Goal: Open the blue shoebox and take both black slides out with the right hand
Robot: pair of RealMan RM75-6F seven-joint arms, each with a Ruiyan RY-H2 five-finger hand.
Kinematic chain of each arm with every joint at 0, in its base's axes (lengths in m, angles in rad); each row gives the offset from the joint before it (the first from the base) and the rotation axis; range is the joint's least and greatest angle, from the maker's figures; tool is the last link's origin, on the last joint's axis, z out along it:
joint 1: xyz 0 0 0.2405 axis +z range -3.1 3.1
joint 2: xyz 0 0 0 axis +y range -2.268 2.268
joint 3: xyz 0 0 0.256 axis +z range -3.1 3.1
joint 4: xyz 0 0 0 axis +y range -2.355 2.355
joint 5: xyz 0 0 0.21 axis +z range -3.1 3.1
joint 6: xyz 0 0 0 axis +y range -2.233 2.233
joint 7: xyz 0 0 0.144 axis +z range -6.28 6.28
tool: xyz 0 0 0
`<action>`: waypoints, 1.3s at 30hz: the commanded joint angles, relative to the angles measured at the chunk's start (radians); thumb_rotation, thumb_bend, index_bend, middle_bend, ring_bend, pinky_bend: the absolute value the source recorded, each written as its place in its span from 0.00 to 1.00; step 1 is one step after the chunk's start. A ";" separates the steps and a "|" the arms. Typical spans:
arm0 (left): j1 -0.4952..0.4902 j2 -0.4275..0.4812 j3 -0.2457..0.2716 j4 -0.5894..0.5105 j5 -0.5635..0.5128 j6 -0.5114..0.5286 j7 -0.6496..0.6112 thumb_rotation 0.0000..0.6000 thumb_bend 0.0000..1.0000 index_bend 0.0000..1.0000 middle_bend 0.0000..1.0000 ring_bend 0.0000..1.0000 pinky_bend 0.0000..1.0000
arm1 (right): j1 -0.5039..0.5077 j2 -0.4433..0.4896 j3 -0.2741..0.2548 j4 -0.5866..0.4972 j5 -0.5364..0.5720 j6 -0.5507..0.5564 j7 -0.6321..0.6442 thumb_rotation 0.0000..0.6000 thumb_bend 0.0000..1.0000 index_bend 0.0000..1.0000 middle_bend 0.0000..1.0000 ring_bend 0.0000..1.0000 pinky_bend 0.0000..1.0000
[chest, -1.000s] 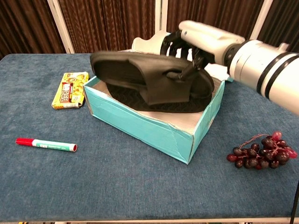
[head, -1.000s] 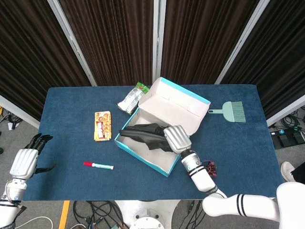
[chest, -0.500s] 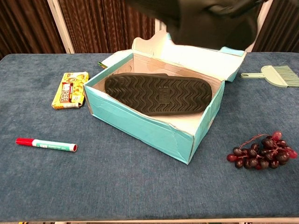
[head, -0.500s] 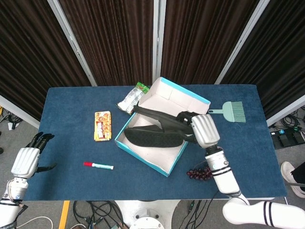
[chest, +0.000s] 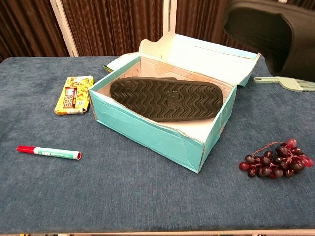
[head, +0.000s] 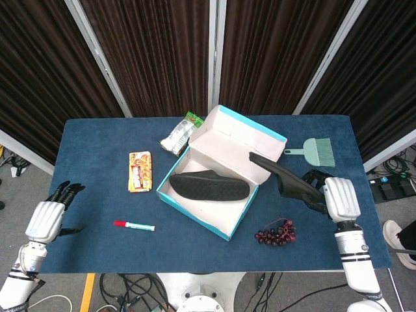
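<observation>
The blue shoebox (head: 195, 207) (chest: 147, 130) stands open mid-table with its lid tipped back. One black slide (head: 209, 186) (chest: 165, 100) lies sole-up inside it. My right hand (head: 339, 197) grips the other black slide (head: 285, 181) (chest: 273, 34) in the air to the right of the box, above the table. My left hand (head: 47, 218) hangs open off the table's front left corner, holding nothing; the chest view does not show it.
A bunch of dark grapes (head: 276, 232) (chest: 275, 160) lies below the held slide. A green hand brush (head: 315, 152) sits at the far right. A red marker (head: 134, 225) (chest: 48, 153), a yellow snack pack (head: 140, 171) (chest: 74, 94) and a silver bag (head: 180, 134) lie left of the box.
My right hand has lifted one black slide out of the box and carried it right, past the box's edge. The second slide stays in the box. The left hand barely moved.
</observation>
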 commanded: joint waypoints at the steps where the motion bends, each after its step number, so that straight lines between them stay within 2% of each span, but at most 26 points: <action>1: 0.000 0.001 0.001 -0.005 0.001 0.001 0.003 1.00 0.11 0.15 0.14 0.06 0.35 | 0.001 -0.003 -0.001 0.032 0.047 -0.061 0.032 1.00 0.37 0.70 0.64 0.54 0.68; 8: 0.003 0.008 0.006 -0.005 -0.006 -0.005 0.010 1.00 0.11 0.15 0.14 0.06 0.35 | 0.023 -0.005 0.030 0.091 0.209 -0.226 0.127 1.00 0.37 0.70 0.62 0.54 0.68; 12: 0.001 0.008 0.004 -0.002 -0.009 -0.008 0.007 1.00 0.11 0.15 0.14 0.06 0.35 | 0.018 -0.001 0.034 0.120 0.227 -0.243 0.139 1.00 0.35 0.68 0.61 0.53 0.67; 16: -0.001 0.003 0.006 -0.004 -0.005 -0.009 0.009 1.00 0.11 0.15 0.14 0.06 0.35 | 0.016 0.021 0.035 0.120 0.225 -0.287 0.174 1.00 0.25 0.57 0.58 0.45 0.57; 20: 0.001 0.005 0.009 -0.007 -0.002 -0.005 0.012 1.00 0.11 0.15 0.14 0.06 0.35 | -0.008 0.048 0.028 0.112 0.207 -0.302 0.226 1.00 0.15 0.46 0.52 0.37 0.49; 27: -0.002 0.005 0.015 -0.003 -0.002 -0.017 0.005 1.00 0.11 0.15 0.14 0.06 0.35 | -0.073 0.124 0.000 0.105 0.186 -0.327 0.330 1.00 0.15 0.37 0.45 0.29 0.41; 30: -0.006 0.001 0.016 -0.006 0.004 -0.019 0.004 1.00 0.11 0.15 0.14 0.06 0.35 | -0.073 0.154 0.000 0.099 0.183 -0.382 0.379 1.00 0.14 0.21 0.34 0.17 0.30; 32: -0.007 0.000 0.018 -0.008 0.007 -0.020 0.006 1.00 0.11 0.15 0.14 0.06 0.35 | -0.065 0.169 0.011 0.101 0.188 -0.423 0.420 1.00 0.13 0.11 0.22 0.06 0.18; 34: -0.007 0.000 0.019 -0.009 0.007 -0.021 0.009 1.00 0.11 0.15 0.14 0.06 0.35 | -0.059 0.164 0.027 0.109 0.200 -0.429 0.441 1.00 0.14 0.06 0.15 0.00 0.12; 39: -0.004 0.002 0.019 -0.008 0.000 -0.021 0.010 1.00 0.11 0.15 0.14 0.06 0.35 | -0.027 0.137 0.058 0.125 0.246 -0.462 0.449 1.00 0.17 0.00 0.09 0.00 0.08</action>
